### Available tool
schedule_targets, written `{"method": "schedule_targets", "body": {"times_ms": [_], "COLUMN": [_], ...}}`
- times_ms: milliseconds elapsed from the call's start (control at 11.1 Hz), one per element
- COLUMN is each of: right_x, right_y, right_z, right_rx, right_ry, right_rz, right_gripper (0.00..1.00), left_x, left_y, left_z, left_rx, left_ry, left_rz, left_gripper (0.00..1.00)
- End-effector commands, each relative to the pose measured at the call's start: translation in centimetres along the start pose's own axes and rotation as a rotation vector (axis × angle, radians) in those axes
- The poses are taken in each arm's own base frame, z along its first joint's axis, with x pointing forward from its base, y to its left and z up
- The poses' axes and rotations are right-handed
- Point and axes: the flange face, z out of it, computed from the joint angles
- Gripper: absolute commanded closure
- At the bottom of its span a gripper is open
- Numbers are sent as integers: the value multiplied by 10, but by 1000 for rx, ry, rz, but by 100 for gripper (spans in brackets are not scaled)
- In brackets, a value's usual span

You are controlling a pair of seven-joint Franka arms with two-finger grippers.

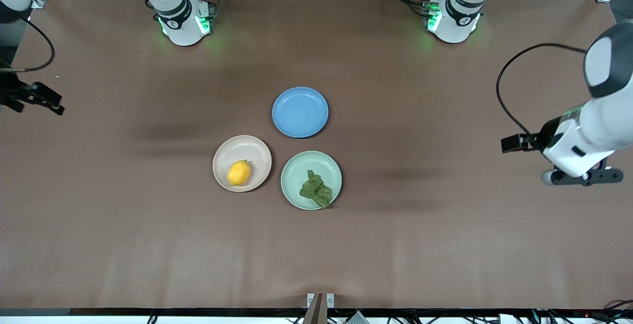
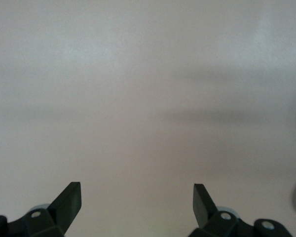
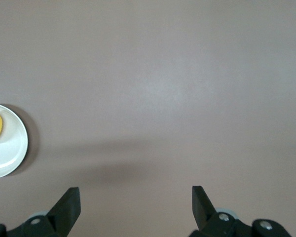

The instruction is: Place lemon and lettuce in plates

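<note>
The lemon [image 1: 239,172] lay in the beige plate [image 1: 242,146], a little toward the plate's seven o'clock, and the lettuce [image 1: 316,189] lay in the green plate [image 1: 296,168], bunched toward its five o'clock rim. The two plates sat side by side at the middle of the table [image 1: 99,240], nearly touching, with the blue plate [image 1: 300,112] empty at about twelve o'clock from the gap between them. To my eye both items were where the job wanted them, so it looked finished. That would explain the arms: each was in motion well away from the plates, over bare table at its own end. The left gripper [image 2: 137,197] hung open and empty, its two fingers spread wide over plain tabletop. The right gripper [image 3: 136,200] was the same, wide open and holding nothing, with the beige plate and a sliver of lemon cut off at the edge of its wrist view. From the front camera the right gripper was mostly cropped by the frame's edge, and the left one was partly hidden under its own arm.
</note>
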Motion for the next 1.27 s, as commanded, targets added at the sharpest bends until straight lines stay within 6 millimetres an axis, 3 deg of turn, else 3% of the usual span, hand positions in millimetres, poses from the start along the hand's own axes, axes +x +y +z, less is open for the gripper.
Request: {"method": "schedule_targets", "body": {"times_ms": [0,362,542,814,1175], "right_x": [5,6,2,0,0], "right_y": [4,1,-7,-42,-37], "right_z": [-39,-74,-92,-113,-114], "right_rx": [-5,-2,3,43,47], "right_ry": [-20,-26,-49,-48,-51], "right_rz": [25,21,3,-62,-222], "right_gripper": [0,0,0,0,0], "left_x": [-42,-79,-85,-85,-75], "left_y": [-9,-15,-15,-17,-16], "left_z": [-42,-76,-79,-81,-69], "left_rx": [21,22,24,25,20], "left_ry": [-18,-16,-9,14,43], "left_rz": [70,80,81,77,71], "left_gripper": [0,0,0,0,0]}}
